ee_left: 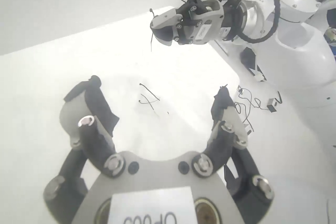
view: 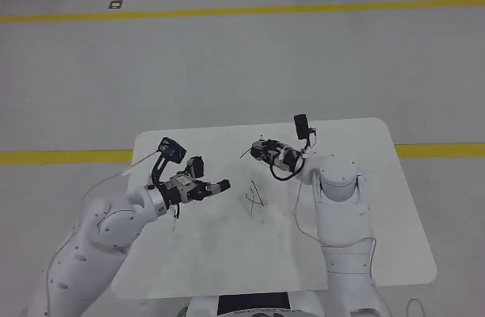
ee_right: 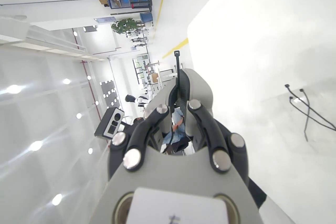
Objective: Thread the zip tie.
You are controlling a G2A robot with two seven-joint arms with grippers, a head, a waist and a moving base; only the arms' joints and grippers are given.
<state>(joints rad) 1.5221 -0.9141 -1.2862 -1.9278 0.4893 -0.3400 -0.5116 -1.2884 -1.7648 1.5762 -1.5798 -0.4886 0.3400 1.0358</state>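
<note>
Two-armed threading set-up at a white, round-cornered surface (view: pixel 389 198). The right hand (ee_right: pixel 180 78) is held in the air over the far middle part of the surface, its fingers pressed together on a black zip tie (ee_right: pixel 178 62). The tie's square head and a short length of strap stick out beyond the fingertips on one side. In the left wrist view, the thin tail hangs free on the other side, clear of the surface. The held strap runs straight and its tail is not in the head. The left hand (ee_left: pixel 158 86) is above the left part of the surface, well apart from the right hand. Its two dark-padded fingers are spread wide with nothing between them, and they point toward the middle of the surface. A few loose zip ties (view: pixel 256 198), also black, lie flat on the surface between the two hands and nearer the robot than the right hand. They are crossed over one another, and neither hand touches them. In the right wrist view three small heads can be told apart at the ends of the crossed straps.
</note>
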